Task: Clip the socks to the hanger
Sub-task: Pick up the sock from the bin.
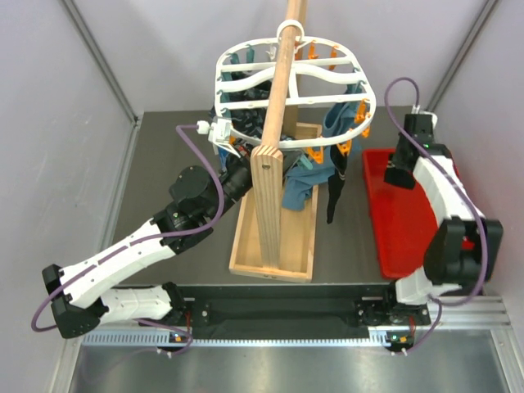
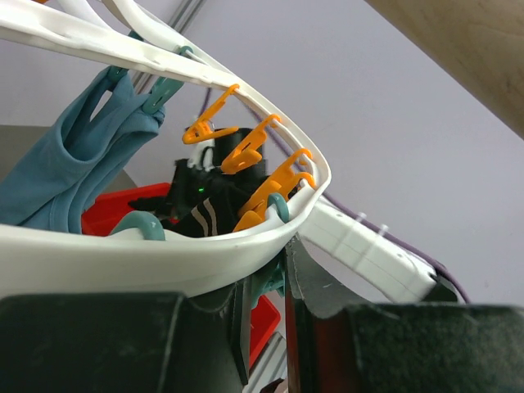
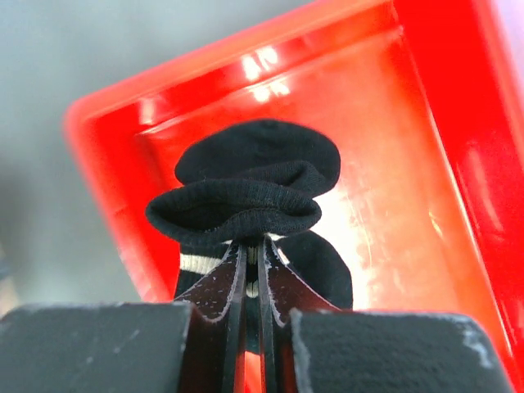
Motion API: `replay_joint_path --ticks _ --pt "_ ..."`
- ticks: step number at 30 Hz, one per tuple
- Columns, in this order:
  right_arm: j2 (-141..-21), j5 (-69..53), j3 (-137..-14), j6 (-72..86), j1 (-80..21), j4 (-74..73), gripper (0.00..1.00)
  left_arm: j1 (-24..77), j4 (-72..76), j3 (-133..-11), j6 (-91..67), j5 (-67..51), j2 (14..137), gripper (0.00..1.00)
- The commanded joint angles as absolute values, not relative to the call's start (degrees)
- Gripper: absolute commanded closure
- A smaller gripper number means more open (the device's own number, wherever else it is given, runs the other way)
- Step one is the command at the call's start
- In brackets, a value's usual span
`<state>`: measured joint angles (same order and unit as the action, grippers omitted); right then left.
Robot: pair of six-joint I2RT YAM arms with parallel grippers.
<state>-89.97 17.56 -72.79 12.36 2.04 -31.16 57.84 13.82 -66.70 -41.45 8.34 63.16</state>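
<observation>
While the right tool (image 3: 252, 250) is clamping a bunched black sock (image 3: 246, 184) over the red tray (image 3: 442, 164), well apart from the hanger (image 2: 123, 262), the left tool (image 2: 268, 274) is pinching what looks like a teal clothespin (image 2: 267, 285) under the hanger's white rim. A hung sock (image 1: 334, 195) is dangling from the rim's right side. Because the black sock is being gripped by a fold, it may be missing the pin's mouth. A slipping left tool could be letting the pin snap shut early, or setting the hanger swinging.

hanger (image 1: 219, 86) on pole (image 1: 274, 106), tray (image 1: 401, 229) right of base (image 1: 270, 270)
</observation>
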Motion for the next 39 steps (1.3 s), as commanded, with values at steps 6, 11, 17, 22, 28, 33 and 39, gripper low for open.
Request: replay_joint_path --ticks 6,11,17,22,28,33,39 --pt "-67.2 -1.3 -73.1 10.8 0.4 -37.4 1.00 58.6 8.3 -65.1 -41.0 3.4 64.0 1.00" --pt "-56.2 -6.1 -67.2 11.9 -8.9 -40.2 1.00 58.5 8.0 -65.1 -41.0 3.3 63.5 1.00" --pt "-46.8 -17.4 -65.6 9.1 -12.3 -48.8 1.00 58.6 8.3 -65.0 -41.0 3.9 63.0 1.00" --pt "-39.8 -29.9 -65.6 8.2 -12.7 -50.1 1.00 58.6 8.6 -65.3 -41.0 4.0 63.6 1.00" --pt "-35.2 -46.0 -63.4 5.9 -17.2 -48.4 1.00 58.6 8.5 -65.2 -41.6 4.0 63.7 1.00" --pt "-35.4 -51.1 -62.8 6.5 -21.3 -47.0 1.00 58.6 7.9 -65.3 -42.0 4.0 63.3 1.00" --pt "-39.5 -49.1 -65.1 5.5 -29.9 -47.4 1.00 58.6 7.0 -65.7 -42.5 4.0 62.9 1.00"
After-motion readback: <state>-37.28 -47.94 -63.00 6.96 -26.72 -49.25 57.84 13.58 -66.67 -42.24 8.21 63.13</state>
